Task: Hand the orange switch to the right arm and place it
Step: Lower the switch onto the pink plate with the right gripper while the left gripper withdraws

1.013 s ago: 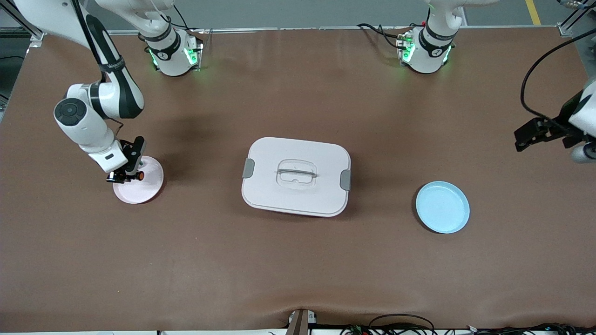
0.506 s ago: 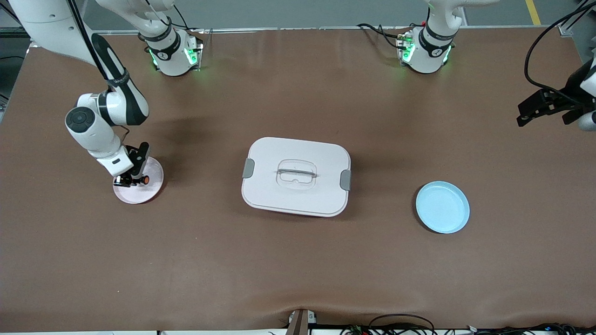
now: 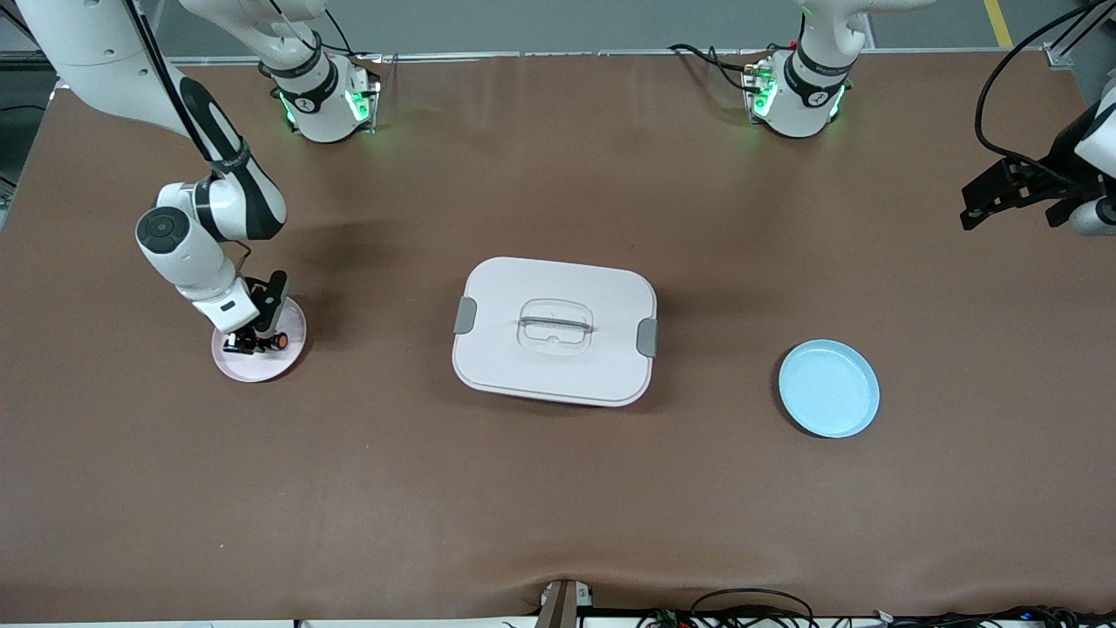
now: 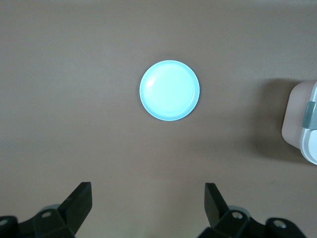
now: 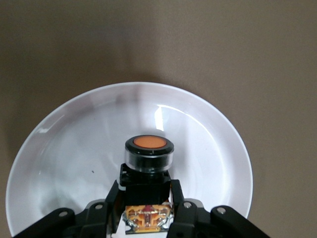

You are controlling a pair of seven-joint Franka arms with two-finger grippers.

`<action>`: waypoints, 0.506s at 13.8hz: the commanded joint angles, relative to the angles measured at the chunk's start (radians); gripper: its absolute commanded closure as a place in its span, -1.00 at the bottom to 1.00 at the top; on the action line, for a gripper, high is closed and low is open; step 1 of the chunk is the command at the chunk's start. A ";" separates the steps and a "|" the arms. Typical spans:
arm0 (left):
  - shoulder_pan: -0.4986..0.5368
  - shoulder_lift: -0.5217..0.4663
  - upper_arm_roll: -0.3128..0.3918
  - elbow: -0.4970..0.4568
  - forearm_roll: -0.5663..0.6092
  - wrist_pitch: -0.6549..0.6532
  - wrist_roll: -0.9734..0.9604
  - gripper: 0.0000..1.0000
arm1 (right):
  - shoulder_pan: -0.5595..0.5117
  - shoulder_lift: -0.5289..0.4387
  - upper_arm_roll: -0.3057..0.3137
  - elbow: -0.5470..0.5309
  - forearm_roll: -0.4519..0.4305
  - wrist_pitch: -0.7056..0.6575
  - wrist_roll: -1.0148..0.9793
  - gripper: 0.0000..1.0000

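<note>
The right arm [image 3: 187, 157] bends down over the pink plate [image 3: 288, 349], its right gripper [image 3: 253, 338] clamped on the orange switch [image 5: 147, 153], which sits between the fingers just above the plate's middle. The left gripper [image 3: 990, 194] hangs spread and empty, high above the table toward the left arm's end, well apart from the pink plate, waiting

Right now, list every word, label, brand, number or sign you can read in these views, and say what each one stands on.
No text can be read with certainty.
Right arm's black forearm band: white lettering, too small to read.
Round marks on both white arm bases: symbols only, no legible words.
Orange switch, white lidded box, pale blue round plate: no writing visible.
</note>
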 commanded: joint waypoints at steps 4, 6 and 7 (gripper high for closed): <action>0.003 -0.061 -0.021 -0.075 -0.013 0.022 -0.006 -1.00 | -0.022 0.016 0.014 0.013 -0.018 0.008 0.028 -1.00; 0.003 -0.064 -0.020 -0.081 -0.013 0.024 -0.008 -1.00 | -0.023 0.010 0.015 0.025 -0.015 0.002 0.034 -1.00; 0.004 -0.064 -0.021 -0.081 -0.013 0.025 -0.008 -1.00 | -0.022 0.002 0.017 0.032 -0.015 -0.006 0.046 -1.00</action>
